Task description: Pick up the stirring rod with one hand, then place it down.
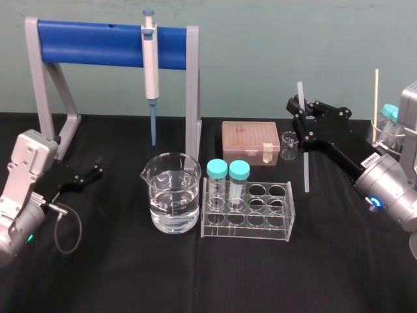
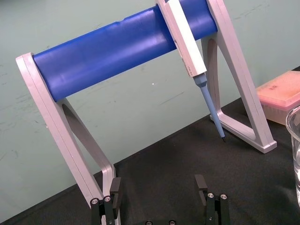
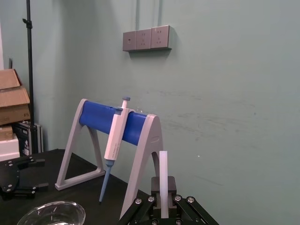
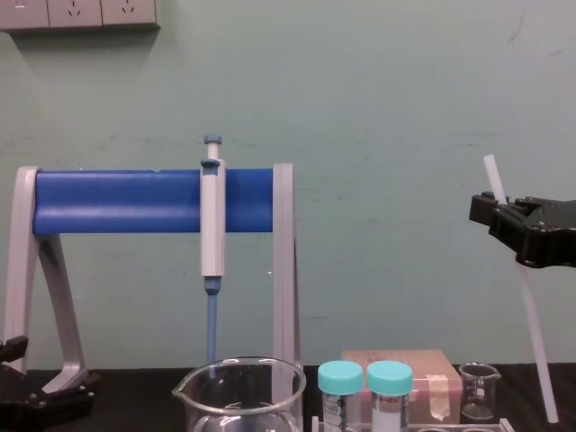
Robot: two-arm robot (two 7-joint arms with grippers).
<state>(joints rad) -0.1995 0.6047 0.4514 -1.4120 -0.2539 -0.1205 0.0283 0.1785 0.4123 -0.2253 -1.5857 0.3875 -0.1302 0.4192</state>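
Observation:
The stirring rod [image 1: 305, 166], thin, white and translucent, stands nearly upright at the right of the table. My right gripper [image 1: 300, 112] is shut on its upper part, with a short piece sticking out above the fingers. The chest view shows the rod [image 4: 536, 335] slanting down from the black gripper [image 4: 493, 209]; its lower end is close to the black tabletop, and I cannot tell whether it touches. Seen from the right wrist, the rod [image 3: 163, 176] rises between the jaws of the gripper [image 3: 163, 199]. My left gripper [image 1: 96, 169] is parked open at the far left, also [image 2: 158, 187].
A white-and-blue pipette [image 1: 150, 62] hangs on the blue-barred stand [image 1: 91, 34] at the back. A beaker of water [image 1: 172, 193], a clear tube rack [image 1: 249, 210] with two teal-capped tubes, a pink box [image 1: 250, 141] and a small beaker [image 1: 289, 145] sit mid-table.

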